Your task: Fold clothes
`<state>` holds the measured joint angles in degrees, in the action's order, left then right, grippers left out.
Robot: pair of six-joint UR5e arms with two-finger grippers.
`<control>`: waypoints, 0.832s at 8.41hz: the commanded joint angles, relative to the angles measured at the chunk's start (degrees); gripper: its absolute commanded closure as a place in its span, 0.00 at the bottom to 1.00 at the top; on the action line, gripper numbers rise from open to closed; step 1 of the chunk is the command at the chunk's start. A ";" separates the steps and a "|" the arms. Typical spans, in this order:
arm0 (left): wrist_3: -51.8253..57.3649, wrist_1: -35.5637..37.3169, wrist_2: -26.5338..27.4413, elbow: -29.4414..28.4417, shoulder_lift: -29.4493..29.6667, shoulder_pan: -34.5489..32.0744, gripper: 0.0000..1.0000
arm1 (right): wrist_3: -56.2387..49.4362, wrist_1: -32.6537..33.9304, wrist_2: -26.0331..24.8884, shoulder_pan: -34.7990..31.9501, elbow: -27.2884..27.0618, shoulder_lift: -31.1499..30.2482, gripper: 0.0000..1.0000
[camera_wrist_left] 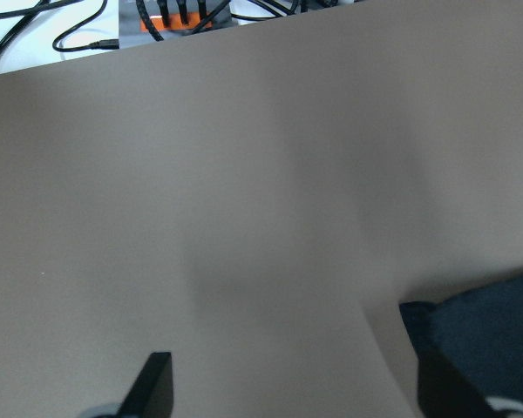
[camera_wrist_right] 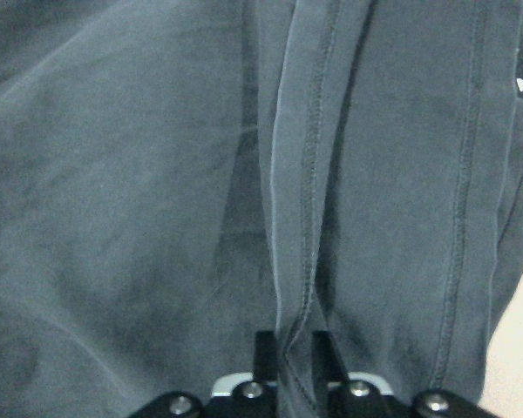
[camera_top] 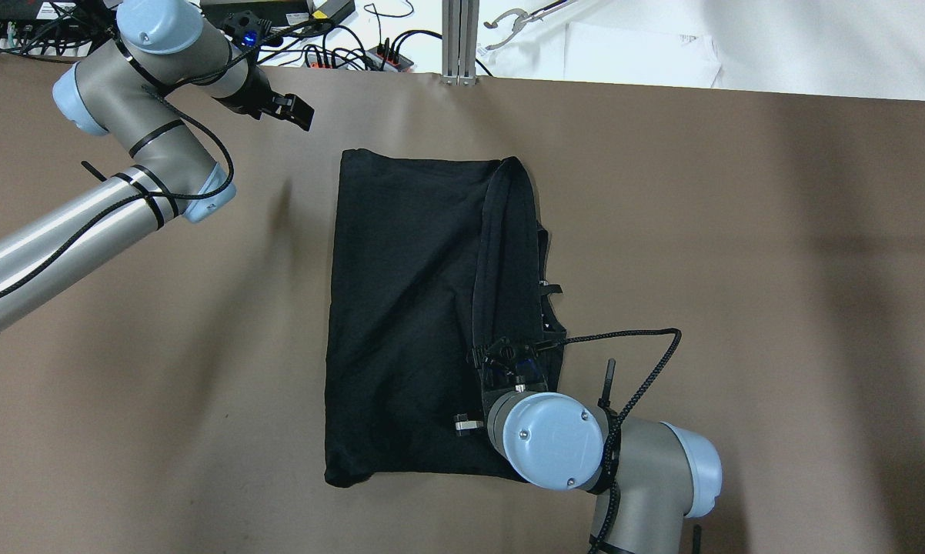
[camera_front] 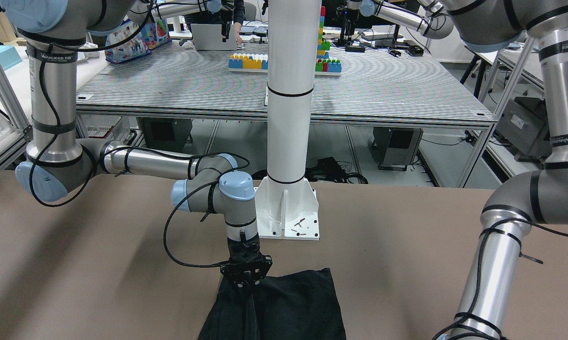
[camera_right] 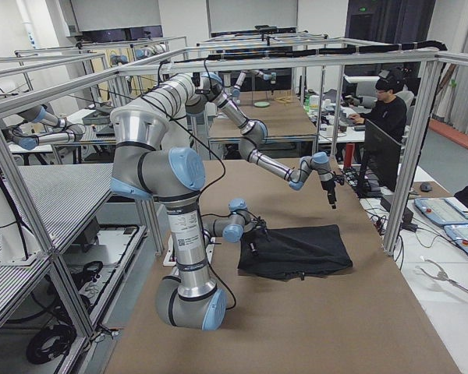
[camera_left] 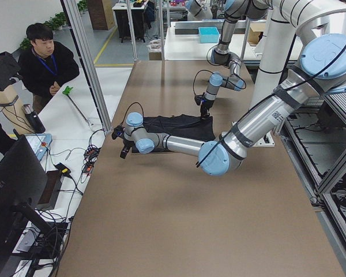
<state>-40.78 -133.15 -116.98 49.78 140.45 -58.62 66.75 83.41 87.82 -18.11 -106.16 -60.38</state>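
The black garment (camera_top: 409, 323) lies flat mid-table, its right edge pulled up into a ridge. It also shows in the front view (camera_front: 293, 307). My right gripper (camera_top: 509, 362) is closing on a hemmed fold of that edge. In the right wrist view the gripper (camera_wrist_right: 294, 353) has its fingers on either side of the stitched hem (camera_wrist_right: 301, 218), and a tiny white mark (camera_wrist_right: 522, 84) shows at the upper right. My left gripper (camera_top: 292, 112) is open and empty above bare table, beyond the garment's far left corner. In its wrist view the gripper (camera_wrist_left: 296, 387) has its fingers wide apart, with a garment corner (camera_wrist_left: 488, 340) at the lower right.
The white pedestal base (camera_front: 288, 212) stands on the robot's side of the table. Cables and a power strip (camera_top: 339, 54) lie past the far edge beside a metal frame post (camera_top: 460, 38). An operator (camera_left: 46, 63) stands beyond that edge.
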 commanded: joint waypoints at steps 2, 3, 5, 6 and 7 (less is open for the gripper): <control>0.00 0.00 0.00 0.05 0.00 0.00 0.00 | 0.04 0.00 -0.02 0.01 -0.10 -0.09 1.00; 0.00 0.00 0.00 0.05 0.00 0.00 0.00 | -0.04 -0.09 0.33 -0.34 -0.53 -0.61 1.00; 0.00 0.00 0.00 0.05 -0.09 0.00 0.00 | -0.05 -0.35 0.42 -0.52 -4.99 -6.91 1.00; 0.00 0.00 0.00 0.05 -0.09 0.00 0.00 | -0.05 -0.61 0.42 -0.43 -7.28 -10.69 1.00; -0.09 0.00 0.00 0.05 -0.09 0.00 0.00 | 0.04 -1.57 0.16 -0.43 -7.48 -13.25 1.00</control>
<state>-40.78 -133.16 -116.98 49.83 140.39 -58.64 66.72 82.93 88.20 -18.53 -111.12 -67.69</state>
